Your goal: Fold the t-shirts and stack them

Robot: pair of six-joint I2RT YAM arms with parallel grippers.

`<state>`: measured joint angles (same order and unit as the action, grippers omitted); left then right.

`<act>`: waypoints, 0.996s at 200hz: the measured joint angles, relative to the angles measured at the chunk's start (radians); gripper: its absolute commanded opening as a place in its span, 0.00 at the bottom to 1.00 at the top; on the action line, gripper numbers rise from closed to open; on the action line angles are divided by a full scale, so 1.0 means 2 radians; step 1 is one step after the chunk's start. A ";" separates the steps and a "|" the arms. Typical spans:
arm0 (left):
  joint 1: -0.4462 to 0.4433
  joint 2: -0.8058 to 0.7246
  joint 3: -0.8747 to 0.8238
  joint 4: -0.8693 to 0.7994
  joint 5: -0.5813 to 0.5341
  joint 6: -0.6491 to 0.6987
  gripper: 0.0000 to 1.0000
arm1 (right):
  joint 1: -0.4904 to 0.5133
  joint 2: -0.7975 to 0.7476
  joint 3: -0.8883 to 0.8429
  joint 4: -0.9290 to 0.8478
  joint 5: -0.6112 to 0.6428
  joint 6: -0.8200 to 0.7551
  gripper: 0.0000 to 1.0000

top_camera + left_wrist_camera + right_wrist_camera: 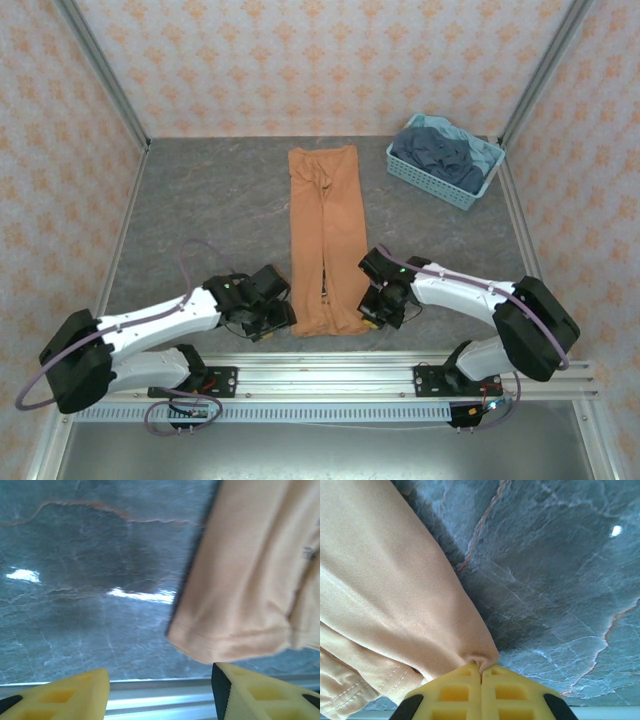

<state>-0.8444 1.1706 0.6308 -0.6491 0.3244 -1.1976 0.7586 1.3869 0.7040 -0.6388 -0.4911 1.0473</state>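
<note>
1. right gripper (481, 672): fingers pressed together, clamped on a corner of the orange trousers (395, 595); the cloth spreads ahead of it and to its left.
2. left gripper (160, 680): fingers apart, holding nothing; the trousers' other hem corner lies just ahead, toward its right finger.
3. handling, judged: light, limp, smooth cloth that will sag and slip; pinch through all layers at the hem corners.
4. navy shirts (440, 152) sit in the basket (420, 178), well beyond the right gripper.

Open tabletop (200, 210) flanks trousers (324, 230); basket (430, 183) far-right corner.
</note>
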 measured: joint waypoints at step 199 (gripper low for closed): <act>-0.017 0.179 0.087 0.030 0.019 0.045 0.00 | 0.000 0.007 0.001 -0.005 -0.004 -0.007 0.00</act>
<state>-0.8776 1.5288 0.8047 -0.5900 0.3626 -1.1084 0.7589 1.4014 0.7055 -0.6483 -0.4988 1.0325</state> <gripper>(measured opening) 0.044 0.041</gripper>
